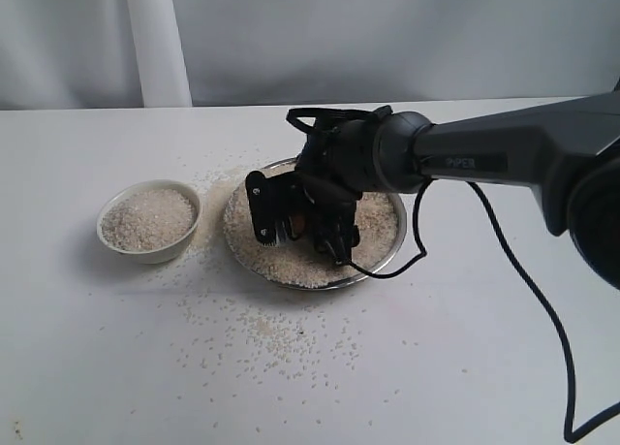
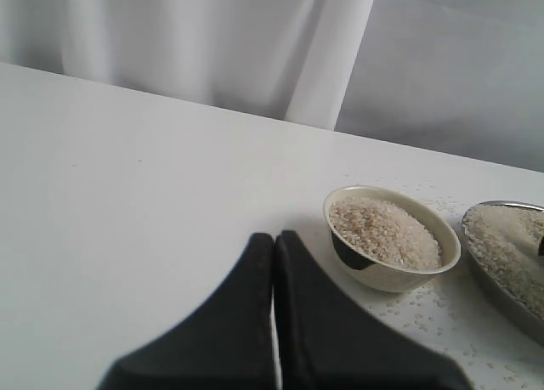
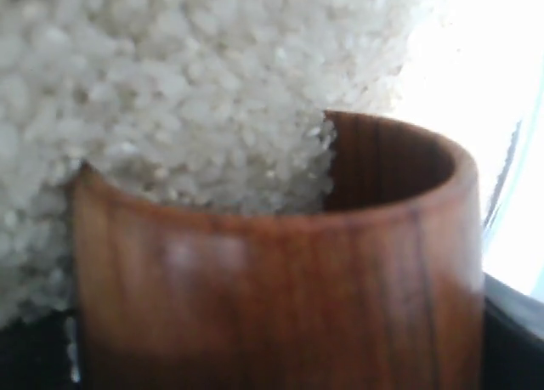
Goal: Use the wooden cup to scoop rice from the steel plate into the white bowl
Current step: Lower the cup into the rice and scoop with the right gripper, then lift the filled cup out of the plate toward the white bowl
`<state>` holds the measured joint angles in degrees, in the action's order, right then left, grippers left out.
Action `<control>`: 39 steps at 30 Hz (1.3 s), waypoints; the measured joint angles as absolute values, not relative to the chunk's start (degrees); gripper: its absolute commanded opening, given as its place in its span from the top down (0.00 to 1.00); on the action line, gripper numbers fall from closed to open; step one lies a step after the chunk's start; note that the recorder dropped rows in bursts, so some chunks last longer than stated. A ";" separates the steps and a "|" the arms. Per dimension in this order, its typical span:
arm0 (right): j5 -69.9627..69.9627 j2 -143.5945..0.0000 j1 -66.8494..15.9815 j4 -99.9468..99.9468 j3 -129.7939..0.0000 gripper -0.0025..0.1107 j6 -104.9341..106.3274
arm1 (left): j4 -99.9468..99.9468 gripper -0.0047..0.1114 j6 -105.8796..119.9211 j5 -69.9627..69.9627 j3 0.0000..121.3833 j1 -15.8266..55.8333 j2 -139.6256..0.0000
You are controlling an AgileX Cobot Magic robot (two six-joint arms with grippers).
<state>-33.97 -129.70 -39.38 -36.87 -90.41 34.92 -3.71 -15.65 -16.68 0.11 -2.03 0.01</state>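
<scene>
White draped cloth (image 1: 387, 38) closes off the far edge of a pale table (image 1: 87, 348), where the steel plate (image 1: 389, 259) sits near the middle and the white bowl (image 1: 150, 255) stands just to its left, close but not touching. Broad bare table lies open to the right and along the near side, crossed only by a black cable (image 1: 528, 282) trailing from the arm. Loose rice (image 1: 291, 261) speckles the strip between the two dishes and fans out in front of the plate; more fills the plate in a shallow bed, and the bowl is heaped nearly to its rim. The right arm reaches in from the right edge of the exterior view, its dark forearm running almost level above the table and its wrist bent down over the plate's centre. The right claw (image 1: 300, 222) is clamped on the wooden cup (image 3: 280, 262), its black fingers (image 1: 260, 207) standing well apart on either side of the reddish-brown body. The cup is tipped on its side low inside the plate, mouth pushed into the rice, with grains banked against the rim and spilling into one side of the dark interior. The left claw (image 2: 274, 241) stays clear of both dishes above bare table, fingertips pressed together and holding nothing.
</scene>
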 measured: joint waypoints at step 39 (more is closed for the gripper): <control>2.54 -128.44 -31.04 -3.49 -77.36 0.98 33.95 | -3.71 0.96 -15.65 -16.68 0.11 -2.03 0.01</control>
<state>2.54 -128.44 -31.04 -3.49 -77.36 33.95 -3.71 -15.65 -16.68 0.11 -2.03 0.01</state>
